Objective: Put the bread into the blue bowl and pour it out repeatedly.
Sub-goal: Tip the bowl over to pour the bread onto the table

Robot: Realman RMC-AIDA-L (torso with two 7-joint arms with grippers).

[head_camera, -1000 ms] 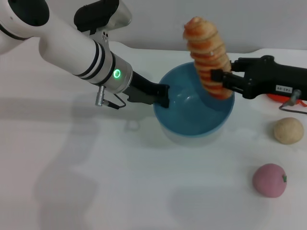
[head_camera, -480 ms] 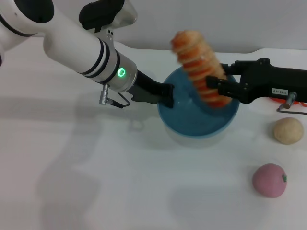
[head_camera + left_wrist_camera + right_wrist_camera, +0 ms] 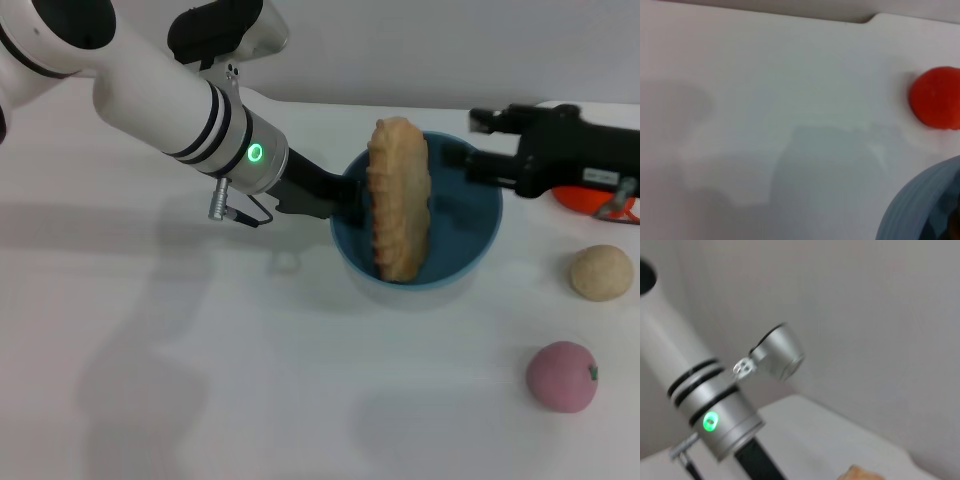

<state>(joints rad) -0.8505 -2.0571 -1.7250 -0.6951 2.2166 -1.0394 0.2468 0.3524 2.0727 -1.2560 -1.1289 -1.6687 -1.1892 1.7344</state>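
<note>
While the left gripper grasps the blue bowl by its rim, the bread lies on its long side inside it, underside showing. It looks light and stiff; grip mid-length. The right gripper, released, hovers at the far rim.

White left arm, black bands, green light; black right arm, white label.

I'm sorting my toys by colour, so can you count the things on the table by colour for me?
Blue: 1, the blue bowl
Orange-tan: 1, the bread, leaning in the bowl
Tan: 1, the ball
Pink: 1, the round fruit
Red-orange: 1, the round toy
Total: 5
</note>
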